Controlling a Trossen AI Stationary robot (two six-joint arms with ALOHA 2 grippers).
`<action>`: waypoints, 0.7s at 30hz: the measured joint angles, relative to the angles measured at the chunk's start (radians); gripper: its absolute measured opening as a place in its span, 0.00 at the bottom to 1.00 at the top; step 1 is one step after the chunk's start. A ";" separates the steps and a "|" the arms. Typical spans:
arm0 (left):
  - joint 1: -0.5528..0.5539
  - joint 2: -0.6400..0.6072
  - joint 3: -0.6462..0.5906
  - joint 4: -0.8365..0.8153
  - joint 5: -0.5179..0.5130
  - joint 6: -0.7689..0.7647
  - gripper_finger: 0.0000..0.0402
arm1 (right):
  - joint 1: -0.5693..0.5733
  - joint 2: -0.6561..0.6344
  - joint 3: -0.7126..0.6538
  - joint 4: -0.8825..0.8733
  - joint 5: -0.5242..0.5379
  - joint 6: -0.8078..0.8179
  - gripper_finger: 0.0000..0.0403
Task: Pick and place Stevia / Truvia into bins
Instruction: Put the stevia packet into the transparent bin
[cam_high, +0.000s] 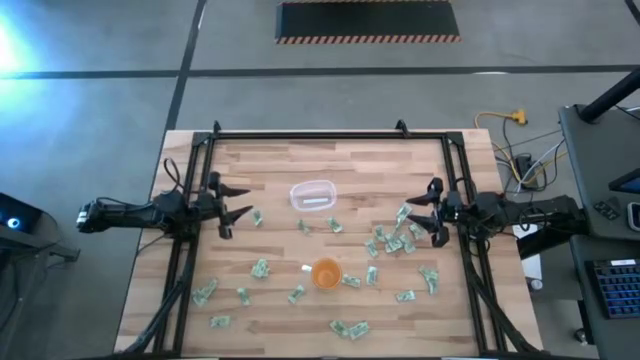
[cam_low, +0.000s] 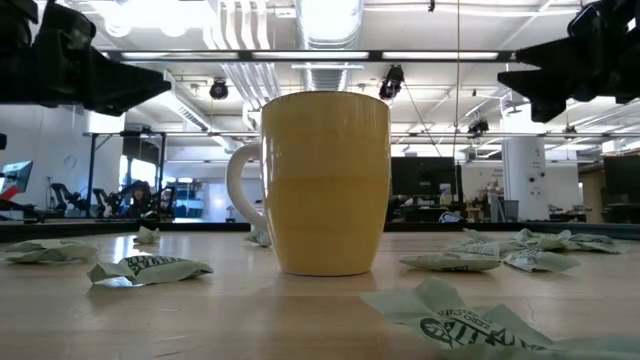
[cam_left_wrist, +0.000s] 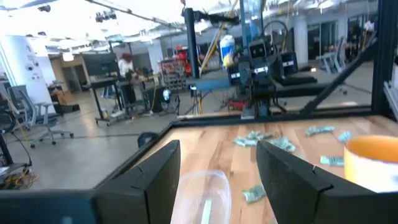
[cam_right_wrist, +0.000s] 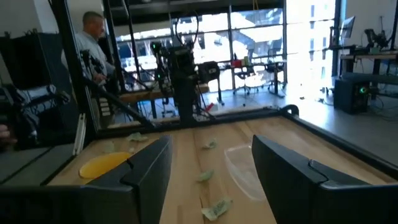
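Sachets of Stevia / Truvia (cam_high: 390, 240) are lying scattered across the wooden surface (cam_high: 280, 165), thickest toward the right side and along the near edge, with a few more on the left. One clear tub (cam_high: 313, 195) is sitting near the middle of the far half, and a thin pale strip is showing inside it. An orange cup (cam_high: 326, 272) is standing nearer the front, well apart from the tub, with its white handle sticking out at the side.

Both arms are hanging at the edges of the surface. The left gripper (cam_high: 237, 200) is hovering over the left edge with its fingers about half open, holding nothing and touching nothing; in the left wrist view the tub (cam_left_wrist: 202, 196) is showing in the gap between the two fingers (cam_left_wrist: 155, 177). The right gripper (cam_high: 420, 213) is hovering over the right edge, its fingers likewise about half open and empty, with sachets lying just under and beside it. A person (cam_right_wrist: 93, 37) is standing in the room beyond the surface.
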 joint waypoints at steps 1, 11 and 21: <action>0.000 0.000 0.000 0.012 0.000 0.000 0.49 | 0.000 0.000 0.000 0.021 0.000 0.000 0.53; 0.000 0.000 0.000 0.138 0.032 -0.030 0.49 | 0.000 0.000 0.000 0.126 0.000 -0.095 0.53; 0.000 0.011 0.000 0.164 0.025 -0.102 0.49 | 0.000 0.001 0.000 0.086 0.018 -0.210 0.53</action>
